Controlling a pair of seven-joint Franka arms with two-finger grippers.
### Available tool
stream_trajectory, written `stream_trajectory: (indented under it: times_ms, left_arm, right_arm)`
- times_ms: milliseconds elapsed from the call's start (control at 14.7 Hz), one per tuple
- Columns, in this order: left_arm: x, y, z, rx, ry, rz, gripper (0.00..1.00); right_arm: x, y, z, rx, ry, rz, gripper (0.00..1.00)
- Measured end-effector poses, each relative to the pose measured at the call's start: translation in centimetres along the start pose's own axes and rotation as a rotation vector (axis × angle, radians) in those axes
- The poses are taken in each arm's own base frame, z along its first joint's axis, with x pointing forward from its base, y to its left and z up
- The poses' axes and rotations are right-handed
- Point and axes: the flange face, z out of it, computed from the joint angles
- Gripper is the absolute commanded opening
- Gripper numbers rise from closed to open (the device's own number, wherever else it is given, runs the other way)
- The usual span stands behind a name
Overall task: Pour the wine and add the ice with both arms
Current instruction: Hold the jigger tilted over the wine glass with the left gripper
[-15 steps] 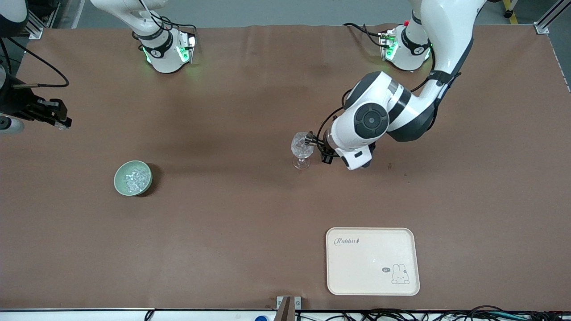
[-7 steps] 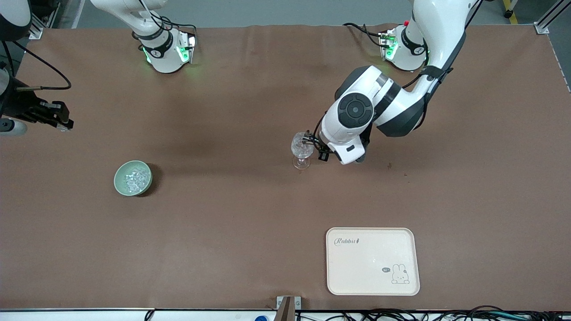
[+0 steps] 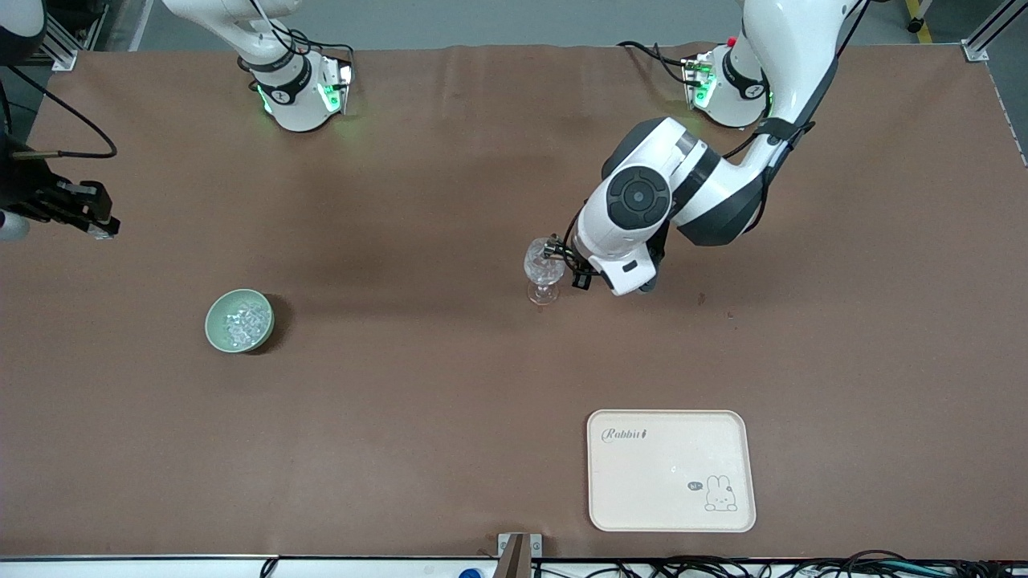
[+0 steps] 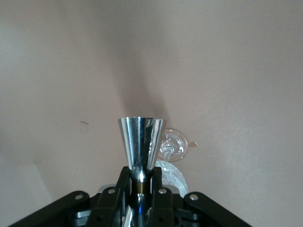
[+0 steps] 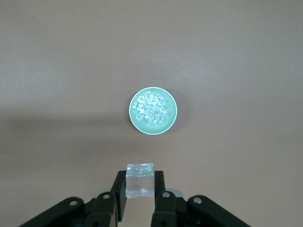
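Brown covering is seen across the whole counter (image 3: pixel 418 449) in the front view. A green bowl (image 3: pixel 239 321) heaped with ice (image 3: pixel 245 323) stands toward the right arm's end. The right gripper (image 3: pixel 100 226) is seen at the edge of the view, up over bare counter and well apart from the bowl; something pale shows at its tip. The left arm is bent down at mid-counter, and the left gripper (image 3: pixel 556 255) is set against the bowl of a clear wine glass (image 3: pixel 544 271), which stands upright on its foot. A cream tray (image 3: pixel 671 470) printed with a rabbit lies well apart from that gripper, nearer to the front camera.

In the left wrist view, the left gripper (image 4: pixel 141 182) is clenched on the narrow waist of a polished metal jigger (image 4: pixel 140 144), whose flared cup points away from the fingers (image 4: pixel 160 182). The wine glass (image 4: pixel 171 150) is seen just past the jigger, close beside it, foot and stem visible. Whether the jigger touches the glass cannot be told.

In the right wrist view, the right gripper (image 5: pixel 139 190) is closed on a single clear ice cube (image 5: pixel 139 179), gripped on two sides by the fingers (image 5: pixel 120 191). The green bowl (image 5: pixel 153 111) is seen ahead of the fingertips on the counter (image 5: pixel 246 71), upright, with the pile of ice (image 5: pixel 152 109) inside it.
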Motion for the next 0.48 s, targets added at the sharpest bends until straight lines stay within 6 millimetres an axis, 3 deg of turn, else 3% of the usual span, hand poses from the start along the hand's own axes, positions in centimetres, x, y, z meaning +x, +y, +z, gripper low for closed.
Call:
stream_trajectory:
  times_ms: [477]
  left_arm:
    - [0.2, 0.2, -0.4, 0.004, -0.034, 0.019, 0.01]
  right_arm:
    - [0.1, 0.7, -1.5, -0.003, 0.023, 0.014, 0.08]
